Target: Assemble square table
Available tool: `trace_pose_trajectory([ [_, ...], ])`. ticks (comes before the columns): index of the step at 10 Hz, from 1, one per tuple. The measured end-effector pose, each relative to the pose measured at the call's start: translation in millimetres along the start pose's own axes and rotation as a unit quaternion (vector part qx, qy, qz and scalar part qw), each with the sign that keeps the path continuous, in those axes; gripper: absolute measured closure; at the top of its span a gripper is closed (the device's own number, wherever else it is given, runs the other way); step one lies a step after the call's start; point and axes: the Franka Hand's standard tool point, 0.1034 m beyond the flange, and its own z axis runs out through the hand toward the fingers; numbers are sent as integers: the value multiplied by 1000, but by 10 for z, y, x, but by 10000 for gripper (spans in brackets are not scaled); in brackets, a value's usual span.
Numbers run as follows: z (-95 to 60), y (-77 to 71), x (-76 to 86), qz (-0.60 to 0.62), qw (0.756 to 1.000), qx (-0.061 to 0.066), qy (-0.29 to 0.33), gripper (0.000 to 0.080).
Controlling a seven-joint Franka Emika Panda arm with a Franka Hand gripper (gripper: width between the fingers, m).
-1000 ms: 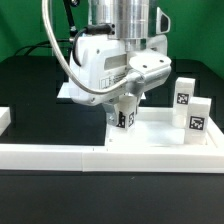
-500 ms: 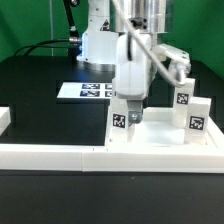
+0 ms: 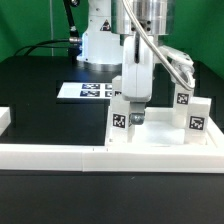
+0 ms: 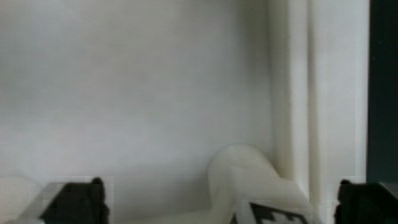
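Observation:
The square tabletop slab lies flat against the front border wall. One white leg with a tag stands upright on its corner at the exterior view's left. My gripper hangs just to the right of that leg. In the wrist view the two black fingertips stand wide apart, and the leg rises between them without either touching it; my gripper is open. The slab fills the background there. Two more tagged legs stand at the exterior view's right.
The long white low border wall runs along the front, with an end piece at the exterior view's left. The marker board lies on the black table behind the slab. The arm's base stands at the back.
The wrist has turned and the hand has shifted to the exterior view's right and up a little. The tagged leg, visible below the hand a second ago, now shows standing beside the fingers.

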Motion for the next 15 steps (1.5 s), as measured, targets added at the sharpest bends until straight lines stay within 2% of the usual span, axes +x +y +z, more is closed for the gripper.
trace_pose_trajectory([
  [1,-77,-37,-51,-14,1000,7,-5,151],
  [3,-251,-86,-124,-16,1000,12,-17,151],
  [8,-216,-74,-113,-19,1000,11,-15,151],
  [10,-199,-91,-74,-168,986,14,-7,151],
  [12,-110,-128,150,-271,962,35,18,151],
  [15,-110,-131,162,-358,933,32,22,151],
])
